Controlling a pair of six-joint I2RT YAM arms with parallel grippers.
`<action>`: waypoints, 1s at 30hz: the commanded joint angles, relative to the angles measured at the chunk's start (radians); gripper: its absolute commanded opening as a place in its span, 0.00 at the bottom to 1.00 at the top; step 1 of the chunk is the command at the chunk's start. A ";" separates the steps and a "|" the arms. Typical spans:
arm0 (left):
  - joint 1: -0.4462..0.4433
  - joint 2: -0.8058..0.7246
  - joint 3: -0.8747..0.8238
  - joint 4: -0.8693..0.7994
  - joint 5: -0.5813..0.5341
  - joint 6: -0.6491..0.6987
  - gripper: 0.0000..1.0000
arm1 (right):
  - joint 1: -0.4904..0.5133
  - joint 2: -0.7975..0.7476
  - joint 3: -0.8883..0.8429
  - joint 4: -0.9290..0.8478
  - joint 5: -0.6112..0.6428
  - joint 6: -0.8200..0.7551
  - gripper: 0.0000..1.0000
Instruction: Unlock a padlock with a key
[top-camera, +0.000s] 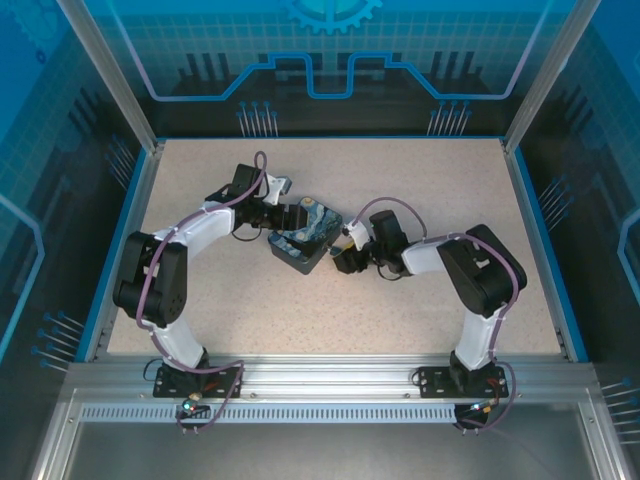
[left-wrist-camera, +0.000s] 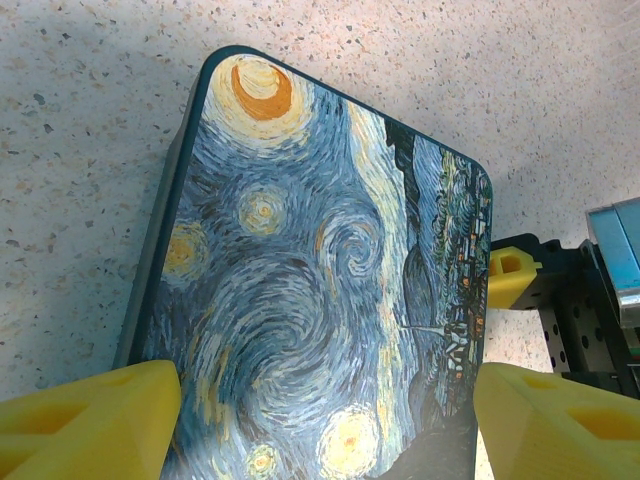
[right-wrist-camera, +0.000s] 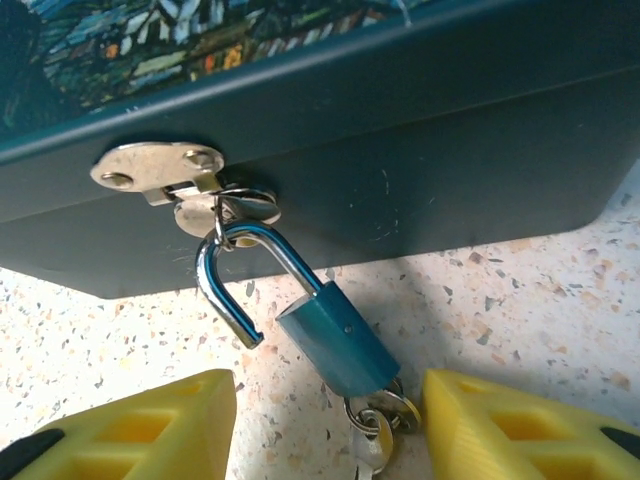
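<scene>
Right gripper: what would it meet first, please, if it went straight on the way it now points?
Probably the key at the base of the open padlock, between the fingers of the right gripper; the tin stands behind, depth unclear.

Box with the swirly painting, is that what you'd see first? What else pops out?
Yes, the box with its swirly blue and yellow painting sits mid-table between the two arms and grabs the eye. On its dark side a small blue padlock hangs from a metal clasp, its shackle sprung open, with a key at its bottom end. Yellow fingers of the right gripper flank it.
</scene>
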 joint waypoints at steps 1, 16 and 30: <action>0.002 0.021 0.026 -0.015 -0.012 0.010 0.79 | -0.026 0.032 0.009 0.057 -0.069 0.029 0.50; 0.001 0.025 0.034 -0.028 -0.017 0.013 0.79 | -0.043 0.010 -0.003 0.091 -0.148 0.050 0.13; -0.002 0.027 0.022 -0.014 -0.009 0.009 0.79 | -0.021 -0.058 0.020 -0.038 -0.084 0.217 0.02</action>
